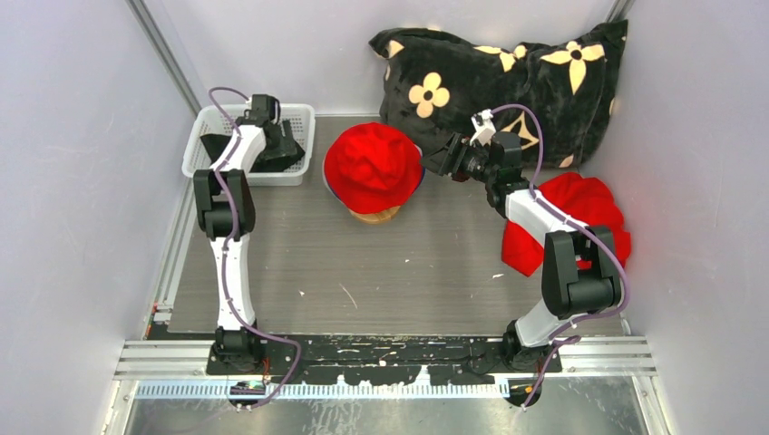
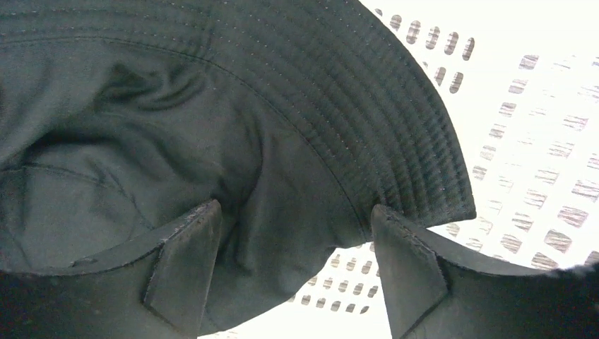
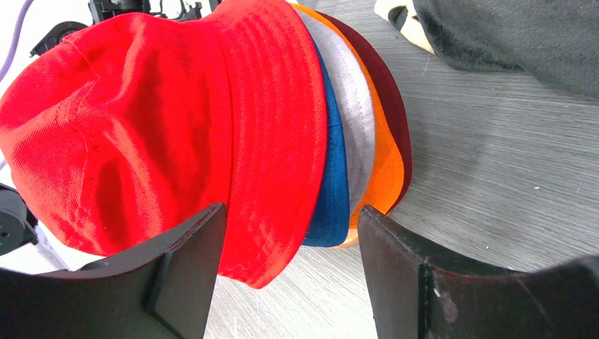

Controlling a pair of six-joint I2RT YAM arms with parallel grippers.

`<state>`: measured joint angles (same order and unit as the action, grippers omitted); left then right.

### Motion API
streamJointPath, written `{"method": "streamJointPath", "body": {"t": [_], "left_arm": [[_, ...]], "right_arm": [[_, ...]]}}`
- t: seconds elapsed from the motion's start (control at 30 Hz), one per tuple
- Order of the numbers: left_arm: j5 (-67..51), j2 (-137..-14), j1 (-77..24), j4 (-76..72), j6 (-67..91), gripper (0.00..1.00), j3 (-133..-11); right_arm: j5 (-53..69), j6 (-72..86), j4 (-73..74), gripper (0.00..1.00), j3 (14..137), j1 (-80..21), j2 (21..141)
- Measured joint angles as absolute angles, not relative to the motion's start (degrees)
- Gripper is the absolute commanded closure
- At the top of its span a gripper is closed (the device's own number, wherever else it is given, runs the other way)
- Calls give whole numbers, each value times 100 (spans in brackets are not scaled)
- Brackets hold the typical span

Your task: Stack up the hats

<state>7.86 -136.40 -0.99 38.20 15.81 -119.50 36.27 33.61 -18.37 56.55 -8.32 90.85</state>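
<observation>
Left fingers (image 2: 184, 268) apart — over black hat (image 2: 212, 106)

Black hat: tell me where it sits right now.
Top view: the black hat lies in the white basket at the far left, under the left gripper, left of the red-topped hat stack.

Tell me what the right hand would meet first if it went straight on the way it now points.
Most likely the red hat: the open right hand points straight at its brim, which looks close ahead. Exact depth is unclear.
</observation>
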Motion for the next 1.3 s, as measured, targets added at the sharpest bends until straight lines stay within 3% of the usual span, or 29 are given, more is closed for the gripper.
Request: {"method": "streamJointPath", "body": {"t": [0.07,0.2,0.23,0.5,0.7,0.97,1.3], "left_arm": [[768,-13740,-102,3911,1566,42,-12088],[725,-13941,-102,4152,1481,97,-12440],[727,-13972,-99,4185,1518,100,-12492],[729,-13858,-84,4160,1450,100,-12374],[720,-12672,-152,4005,1452,100,-11524],[694,-10772,-375,3461,1448,100,-11443],[-30,-9937,-587,2902,1457,100,-10945]], "right_arm": [[3634,3361,-1837,27,5655,-832,9085],[3647,3367,-1837,27,5655,-832,9085],[3653,3371,-1837,27,5655,-832,9085],[3673,3378,-1837,27,5655,-832,9085],[3675,3378,-1837,27,5655,-832,9085],[3675,3395,-1837,27,5638,-832,9085],[3671,3393,-1782,27,5636,-832,8991]]}}
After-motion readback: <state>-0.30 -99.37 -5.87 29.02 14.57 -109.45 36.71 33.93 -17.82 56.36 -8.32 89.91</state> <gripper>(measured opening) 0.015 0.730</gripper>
